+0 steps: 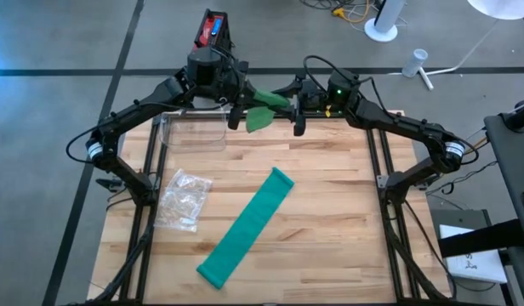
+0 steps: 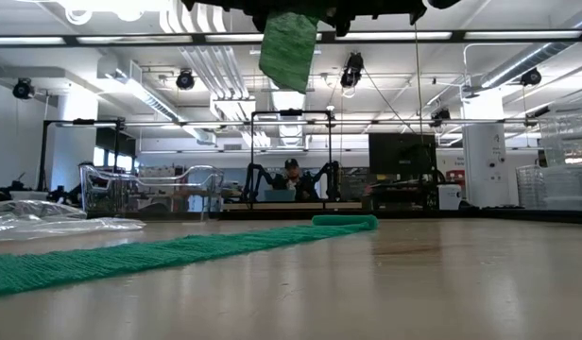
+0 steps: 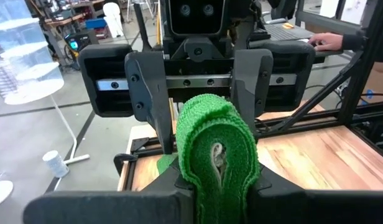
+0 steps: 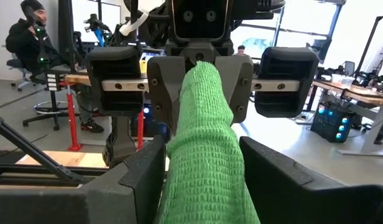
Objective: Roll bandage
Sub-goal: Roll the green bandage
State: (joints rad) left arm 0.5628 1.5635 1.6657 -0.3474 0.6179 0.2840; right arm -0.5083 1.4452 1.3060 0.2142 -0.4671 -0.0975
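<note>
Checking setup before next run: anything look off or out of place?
A second green bandage lies flat and unrolled, askew across the table, while the left gripper and right gripper hold a folded green bandage piece aloft at the far edge.

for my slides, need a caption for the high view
Both pincers, left and right, hold a green bandage aloft; another bandage strip lies flat on the table.

A green bandage [image 1: 244, 228] of coarse, matt woven cloth is laid on a smooth, pale wooden table [image 1: 330, 212]. A crinkled, glossy clear plastic wrapper [image 1: 185, 197] is seen nearby.
</note>
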